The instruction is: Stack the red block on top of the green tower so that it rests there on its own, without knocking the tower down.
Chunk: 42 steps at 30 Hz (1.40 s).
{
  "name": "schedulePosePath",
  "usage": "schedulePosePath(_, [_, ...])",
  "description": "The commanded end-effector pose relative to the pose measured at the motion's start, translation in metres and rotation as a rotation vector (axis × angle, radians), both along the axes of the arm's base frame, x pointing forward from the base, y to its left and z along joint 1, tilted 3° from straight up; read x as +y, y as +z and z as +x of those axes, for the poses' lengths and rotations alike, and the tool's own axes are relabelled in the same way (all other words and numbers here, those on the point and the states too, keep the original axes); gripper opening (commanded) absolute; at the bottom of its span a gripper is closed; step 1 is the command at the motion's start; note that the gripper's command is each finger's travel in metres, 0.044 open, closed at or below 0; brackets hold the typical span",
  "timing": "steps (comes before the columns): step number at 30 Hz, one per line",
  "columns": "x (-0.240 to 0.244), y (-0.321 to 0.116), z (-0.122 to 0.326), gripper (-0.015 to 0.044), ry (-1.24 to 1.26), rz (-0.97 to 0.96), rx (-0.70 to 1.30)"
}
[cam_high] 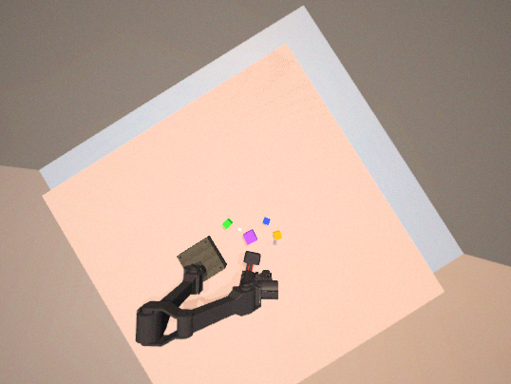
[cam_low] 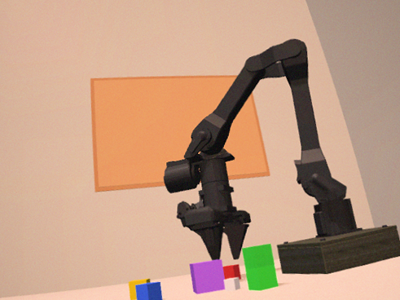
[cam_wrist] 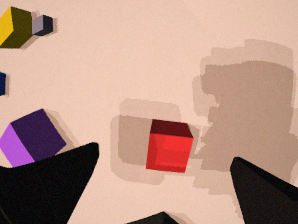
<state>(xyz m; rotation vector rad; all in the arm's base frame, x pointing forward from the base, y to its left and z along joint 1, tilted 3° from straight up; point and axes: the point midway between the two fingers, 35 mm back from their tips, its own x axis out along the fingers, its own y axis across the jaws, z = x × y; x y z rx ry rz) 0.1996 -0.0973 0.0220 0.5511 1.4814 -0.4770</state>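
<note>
The red block (cam_low: 231, 271) (cam_wrist: 169, 151) lies on the table. In the top view only slivers of it show beside the gripper's parts. My gripper (cam_low: 226, 259) (cam_wrist: 168, 159) is open and empty, pointing down above the red block. In the wrist view the block shows between the two fingertips, a little nearer the right one, with bare table on both sides of it. The green tower (cam_high: 227, 223) (cam_low: 259, 267) stands upright, two green blocks high. It is outside the wrist view.
A purple block (cam_high: 250, 237) (cam_low: 207, 276) (cam_wrist: 37, 137) is beyond the left finger. Blue (cam_high: 266, 220) (cam_low: 148, 293) and yellow (cam_high: 277, 235) (cam_wrist: 17, 27) blocks lie farther off. A white cube (cam_high: 239, 229) lies between purple and green; a grey cube (cam_high: 274, 242) (cam_wrist: 42, 25) is by yellow. The arm's base (cam_high: 209, 252) (cam_low: 304, 255) is near.
</note>
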Motion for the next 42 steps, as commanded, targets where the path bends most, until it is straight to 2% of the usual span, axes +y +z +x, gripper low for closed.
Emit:
schedulePosePath(1, [0.001, -0.008, -0.002, 0.0440, -0.005, 0.001, 0.009])
schedulePosePath(16, [0.002, -0.031, -0.002, 0.0440, -0.005, 0.001, 0.009])
schedulePosePath(31, [0.002, -0.031, -0.002, 0.0440, -0.005, 0.001, 0.009])
schedulePosePath(42, [0.002, -0.031, -0.002, 0.0151, -0.005, 0.001, 0.009])
